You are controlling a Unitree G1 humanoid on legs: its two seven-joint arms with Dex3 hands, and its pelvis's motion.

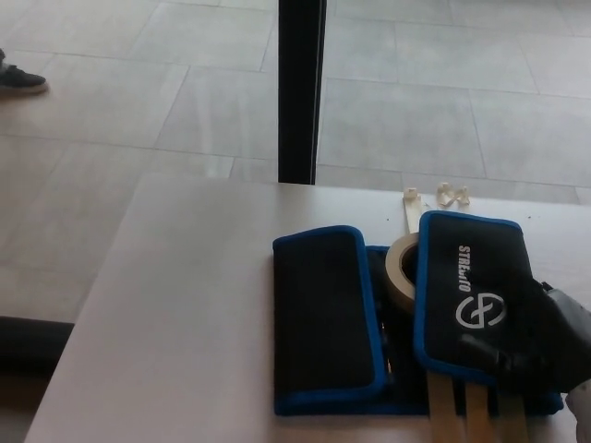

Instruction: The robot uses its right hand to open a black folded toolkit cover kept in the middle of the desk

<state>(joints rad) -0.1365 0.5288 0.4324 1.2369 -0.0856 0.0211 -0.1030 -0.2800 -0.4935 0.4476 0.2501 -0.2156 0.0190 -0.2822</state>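
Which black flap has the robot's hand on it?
The right flap, the one with the white logo; the right hand lies on its lower corner. The plain left flap is untouched.

Black toolkit cover (406, 318) with blue edging on the grey desk (185, 314), both flaps folded inward, roll of masking tape (399, 269) between them, right hand (536, 346) over the right flap, perhaps touching it, shoe (18, 79) on the floor far left
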